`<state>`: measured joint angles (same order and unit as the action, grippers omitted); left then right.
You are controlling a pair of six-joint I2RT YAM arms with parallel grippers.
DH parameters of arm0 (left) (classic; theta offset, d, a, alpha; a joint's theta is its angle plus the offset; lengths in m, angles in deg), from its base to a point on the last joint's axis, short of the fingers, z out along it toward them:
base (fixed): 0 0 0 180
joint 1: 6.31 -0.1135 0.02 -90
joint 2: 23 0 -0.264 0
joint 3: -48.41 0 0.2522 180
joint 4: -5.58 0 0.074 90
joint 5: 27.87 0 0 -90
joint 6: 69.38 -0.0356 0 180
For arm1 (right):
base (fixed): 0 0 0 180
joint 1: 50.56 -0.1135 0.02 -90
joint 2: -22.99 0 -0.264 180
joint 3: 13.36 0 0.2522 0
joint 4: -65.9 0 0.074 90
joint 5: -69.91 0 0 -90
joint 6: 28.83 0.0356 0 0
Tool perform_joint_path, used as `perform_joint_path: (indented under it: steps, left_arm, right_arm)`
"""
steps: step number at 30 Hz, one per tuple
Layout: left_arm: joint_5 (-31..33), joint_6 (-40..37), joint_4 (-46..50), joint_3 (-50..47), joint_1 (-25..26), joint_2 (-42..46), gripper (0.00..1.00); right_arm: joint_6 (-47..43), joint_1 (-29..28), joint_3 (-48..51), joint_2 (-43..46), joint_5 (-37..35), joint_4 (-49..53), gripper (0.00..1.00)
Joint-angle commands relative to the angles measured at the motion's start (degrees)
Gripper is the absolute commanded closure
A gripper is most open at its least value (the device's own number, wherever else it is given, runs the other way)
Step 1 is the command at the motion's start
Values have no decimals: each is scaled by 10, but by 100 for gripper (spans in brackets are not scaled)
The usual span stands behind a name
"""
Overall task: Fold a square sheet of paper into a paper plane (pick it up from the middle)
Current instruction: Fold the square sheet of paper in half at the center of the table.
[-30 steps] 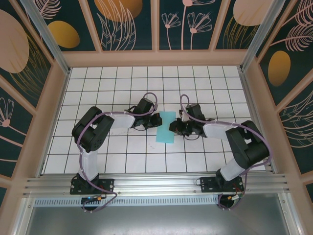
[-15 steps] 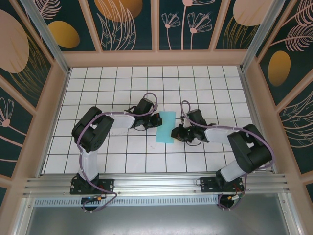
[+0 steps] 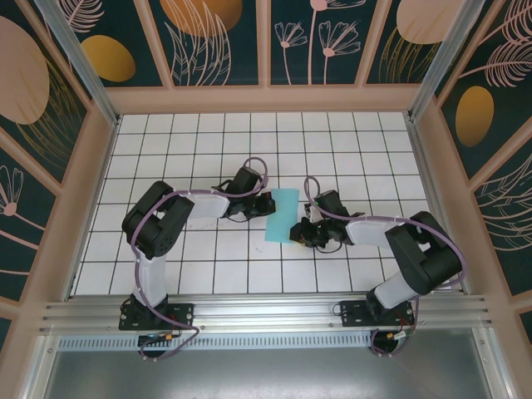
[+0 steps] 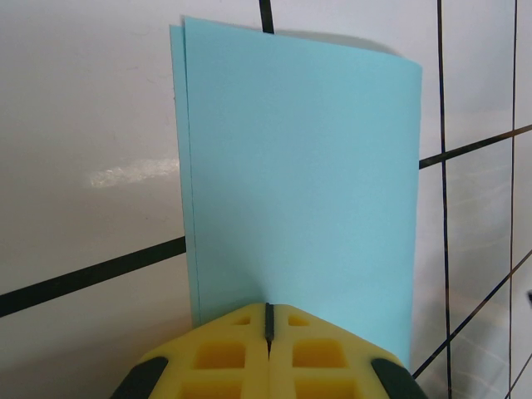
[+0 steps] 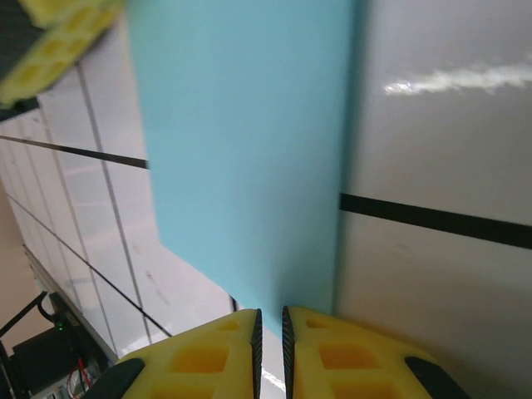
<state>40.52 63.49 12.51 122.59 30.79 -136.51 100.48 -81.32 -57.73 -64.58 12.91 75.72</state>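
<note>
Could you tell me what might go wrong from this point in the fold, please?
The folded sheet shows its two layers slightly offset along one edge, so later creases may come out skewed.
The left fingers, closed, meet the sheet only at its edge; it could pivot or slip.
The right fingers sit near a corner with a narrow gap; a push there might buckle the paper.

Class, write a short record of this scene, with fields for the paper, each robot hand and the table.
paper: light blue sheet, folded double into a rectangle, lying flat between the two hands
table: white tiles with dark grid lines
left hand: shut, tips at the paper's left long edge
right hand: slightly open with a slim gap, tips at the paper's near right corner
</note>
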Motion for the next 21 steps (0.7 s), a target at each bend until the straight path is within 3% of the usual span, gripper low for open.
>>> perform_joint_path:
  steps: [1,7,12,16,21]
  left_arm:
    - [32,-7,81,-22,1,-18,100]
    - [22,-4,76,-23,1,-7,100]
    - [11,7,56,-25,1,38,99]
    - [15,9,41,-29,1,91,81]
    - [49,26,26,-60,1,144,70]
  right_arm:
    - [-14,-3,9,-2,-5,19,81]
    - [-30,-3,-19,59,-39,64,81]
    - [-47,25,-47,88,-126,109,77]
    - [-35,35,-69,77,-163,108,74]
    - [-5,27,-88,44,-150,64,69]
